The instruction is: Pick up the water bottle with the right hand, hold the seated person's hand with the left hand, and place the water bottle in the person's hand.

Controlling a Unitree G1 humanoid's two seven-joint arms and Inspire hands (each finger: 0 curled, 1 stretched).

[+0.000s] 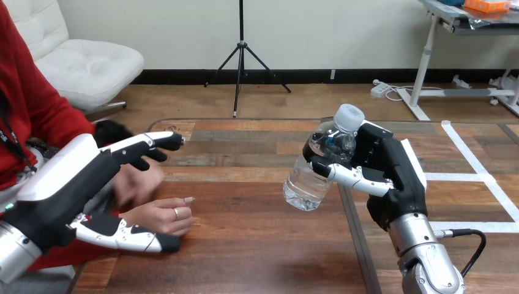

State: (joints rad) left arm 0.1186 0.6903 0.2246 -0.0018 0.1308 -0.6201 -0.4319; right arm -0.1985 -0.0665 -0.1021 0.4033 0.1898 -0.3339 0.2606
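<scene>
The right hand (pixel 392 177) is clamped around a clear plastic water bottle with a white cap (pixel 312 177), its fingers curled on the upper part. The bottle is tilted, with its base toward the left. The left hand (pixel 79 177) is spread open, with fingers (pixel 153 142) straight above the person's hand (pixel 162 215) and the thumb just beside it. The person's hand rests on the brown wooden table (pixel 257 245), well apart from the bottle.
</scene>
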